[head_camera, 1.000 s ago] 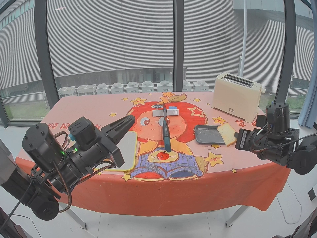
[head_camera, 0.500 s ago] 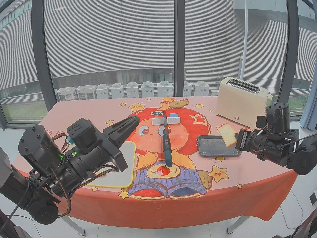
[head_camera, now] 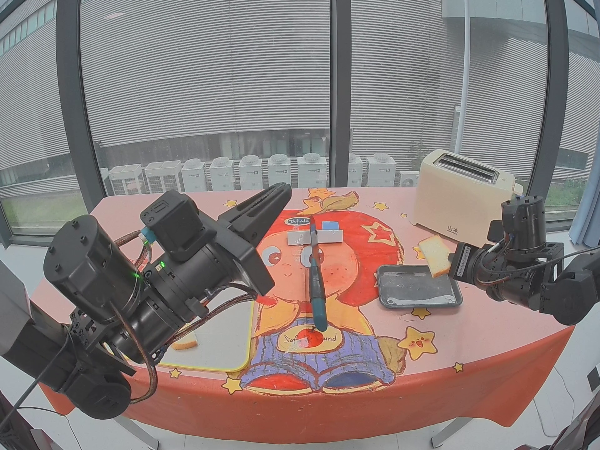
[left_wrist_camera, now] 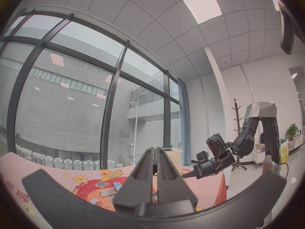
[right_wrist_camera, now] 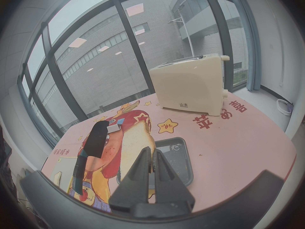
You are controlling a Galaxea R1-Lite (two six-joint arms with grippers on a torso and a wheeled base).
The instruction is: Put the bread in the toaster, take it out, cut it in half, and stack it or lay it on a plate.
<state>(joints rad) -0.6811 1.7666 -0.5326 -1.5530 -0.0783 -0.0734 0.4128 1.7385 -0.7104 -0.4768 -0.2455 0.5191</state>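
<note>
A slice of bread (head_camera: 434, 255) hangs above the far right corner of the dark tray (head_camera: 417, 287), with my right gripper (head_camera: 447, 261) shut on its edge. In the right wrist view the slice (right_wrist_camera: 137, 143) stands upright between the fingers (right_wrist_camera: 143, 163). The cream toaster (head_camera: 464, 197) stands just beyond it at the table's right, its slots facing up. My left gripper (head_camera: 280, 190) is shut on nothing and held high over the table's left half, pointing toward the middle. A small piece of bread (head_camera: 185, 343) lies on the white cutting board (head_camera: 219, 339).
A knife with a teal handle (head_camera: 317, 282) lies in the middle of the table, its blade across a small grey rest (head_camera: 327, 236). The orange cloth (head_camera: 350, 401) drops off at the near edge. Windows stand close behind the table.
The head camera has shifted. My right gripper has lifted the bread off the tray's edge toward the toaster. My left arm has risen and swung toward the table's middle, still shut.
</note>
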